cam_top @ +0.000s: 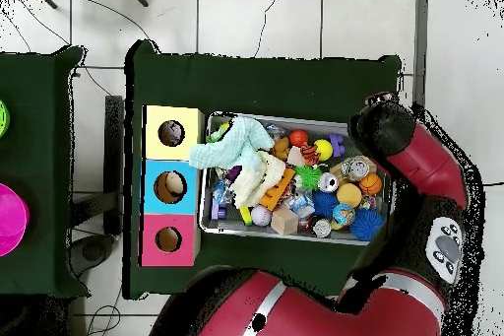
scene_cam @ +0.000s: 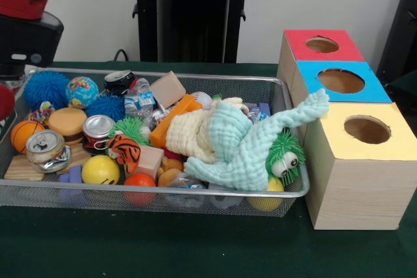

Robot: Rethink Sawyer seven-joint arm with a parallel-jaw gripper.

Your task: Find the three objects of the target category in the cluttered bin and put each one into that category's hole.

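The silver wire-mesh bin (scene_cam: pixel 287 96), full of toys, sits just beside the three coloured-top wooden boxes (scene_cam: pixel 365 180). Searching seems barely begun; the red arm (cam_top: pixel 413 150) hangs over the bin's far end, fingers hidden, state untellable. Next: picking a target.

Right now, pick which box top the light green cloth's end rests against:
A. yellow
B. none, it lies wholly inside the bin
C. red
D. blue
A: the cloth spills over the bin rim and its end lies at the yellow box, at that box's edge nearest the blue one.
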